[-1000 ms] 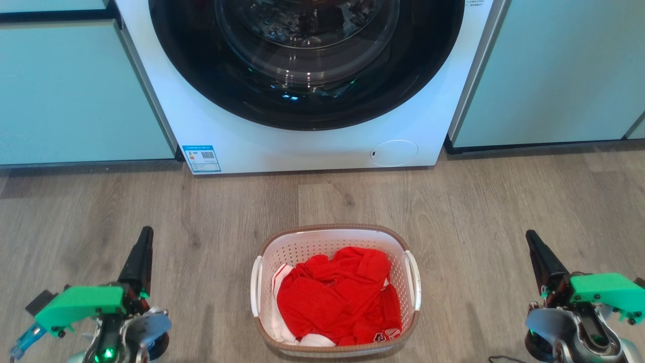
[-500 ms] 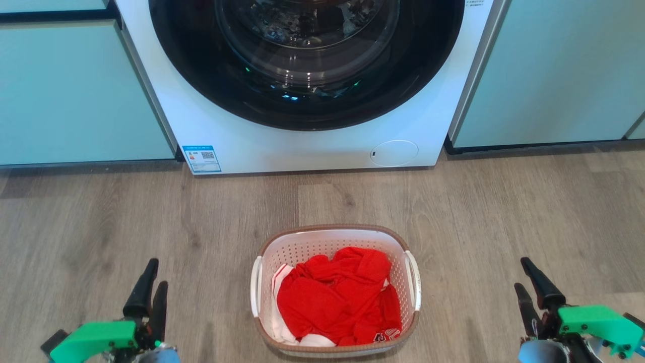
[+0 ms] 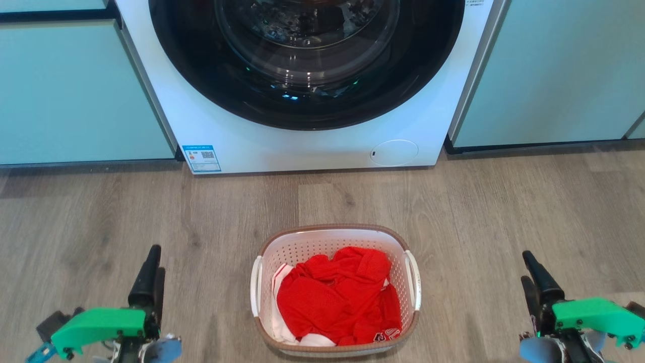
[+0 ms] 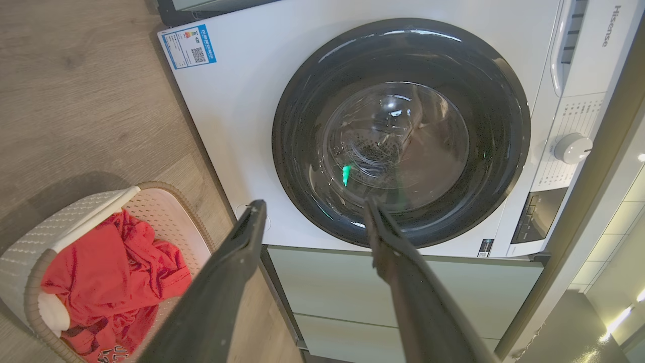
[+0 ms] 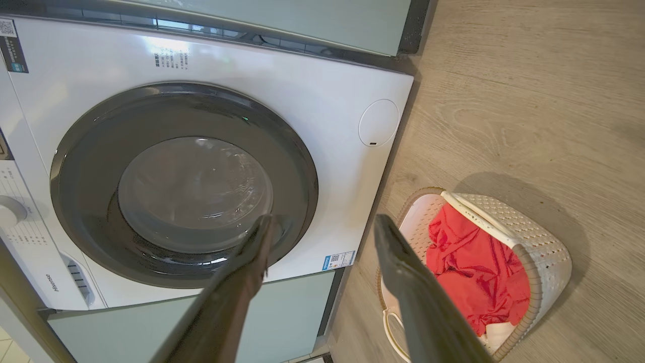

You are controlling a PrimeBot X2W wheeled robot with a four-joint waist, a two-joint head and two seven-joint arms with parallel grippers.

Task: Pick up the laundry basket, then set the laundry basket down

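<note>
Fig.: laundry basket (image 3: 334,227) w/ red garment (image 3: 337,297), on floor (image 3: 352,196) at 6 o'clock; washer (image 3: 302,146) at 12. L gripper (image 3: 155,257) at basket's 8 o'clock, R gripper (image 3: 526,264) at 4, well apart from it; fingers toward 12, parted, empty. Vs 0.5 s ago: both grippers slightly nearer 12; basket unmoved.

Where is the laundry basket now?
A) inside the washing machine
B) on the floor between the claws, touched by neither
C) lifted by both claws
B: the laundry basket rests on the floor, with the left claw and the right claw open and apart from it on either side.
</note>
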